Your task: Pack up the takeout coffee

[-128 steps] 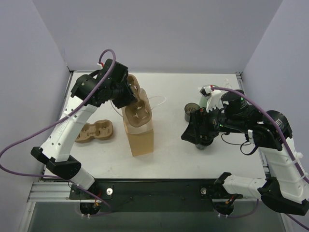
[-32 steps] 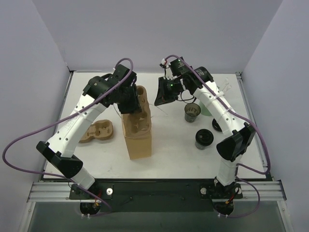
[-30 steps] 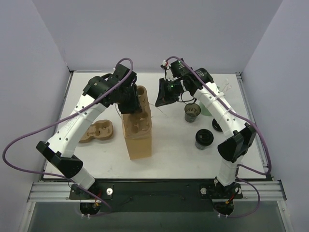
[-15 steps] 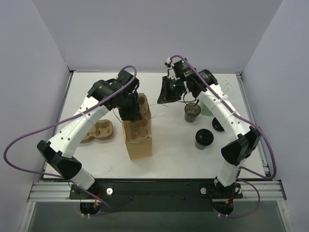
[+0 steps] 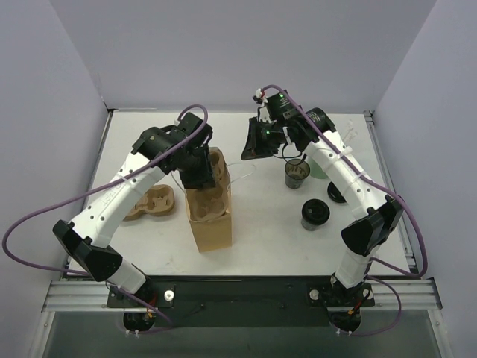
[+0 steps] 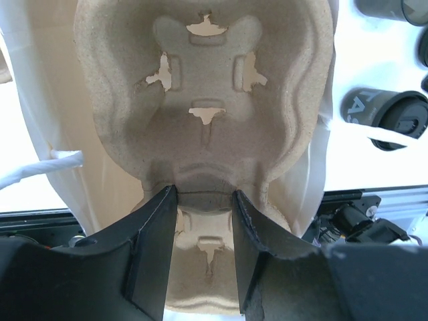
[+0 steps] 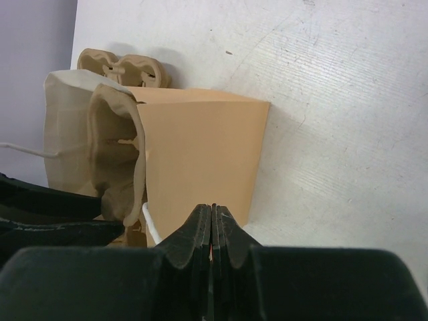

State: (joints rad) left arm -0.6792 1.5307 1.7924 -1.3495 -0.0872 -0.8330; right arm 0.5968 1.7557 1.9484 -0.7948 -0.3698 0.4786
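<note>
The takeout coffee (image 5: pixel 315 214) stands upright on the table (image 5: pixel 261 246) at 3 o'clock from the paper bag (image 5: pixel 212 233), well apart from it. The left fingers (image 5: pixel 200 177) are clamped on the middle rib of the pulp tray (image 6: pixel 207 80) in the bag's mouth, and the right fingers (image 7: pixel 212 217) are pressed together at the bag's 1 o'clock. The cup is likely light, its paper wall smooth and crushable, its lid apt to pop: grip gently across the wall just below the lid, keeping it upright.
</note>
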